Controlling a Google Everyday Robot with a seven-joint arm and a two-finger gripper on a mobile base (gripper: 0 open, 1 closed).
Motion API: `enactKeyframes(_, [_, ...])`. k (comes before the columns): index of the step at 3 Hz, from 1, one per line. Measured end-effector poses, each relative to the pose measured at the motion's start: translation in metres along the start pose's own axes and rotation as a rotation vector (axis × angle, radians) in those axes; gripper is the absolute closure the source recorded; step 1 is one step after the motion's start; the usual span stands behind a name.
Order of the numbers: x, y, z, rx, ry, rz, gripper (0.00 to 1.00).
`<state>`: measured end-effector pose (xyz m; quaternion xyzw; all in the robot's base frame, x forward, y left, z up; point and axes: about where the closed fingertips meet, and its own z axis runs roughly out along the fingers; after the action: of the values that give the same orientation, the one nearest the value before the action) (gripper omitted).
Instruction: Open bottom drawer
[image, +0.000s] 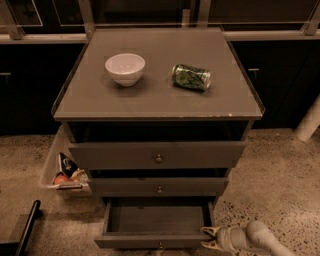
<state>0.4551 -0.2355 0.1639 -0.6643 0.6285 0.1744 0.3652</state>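
The grey cabinet (158, 102) has three drawers. The bottom drawer (156, 241) is pulled out, its empty inside (157, 218) showing, and its slim front has a tiny knob (160, 245) at the lower edge of view. My gripper (210, 238) is low at the right, its fingers (209, 231) at the right end of the bottom drawer's front. The middle drawer (159, 186) and top drawer (157, 155) stand slightly out.
A white bowl (125, 68) and a green can (191, 77) lying on its side sit on the cabinet top. A bin with snack packets (64, 172) stands left of the cabinet. A black bar (26, 228) lies at lower left. A white post (308, 122) is at right.
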Motion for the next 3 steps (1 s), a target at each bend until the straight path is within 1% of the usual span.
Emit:
enactKeyframes(1, [0.0, 0.0, 0.0, 0.0, 0.0, 0.0, 0.81])
enactKeyframes(2, [0.0, 0.0, 0.0, 0.0, 0.0, 0.0, 0.58])
enactKeyframes(3, [0.0049, 0.0017, 0.0048, -0.013, -0.015, 0.025, 0.35])
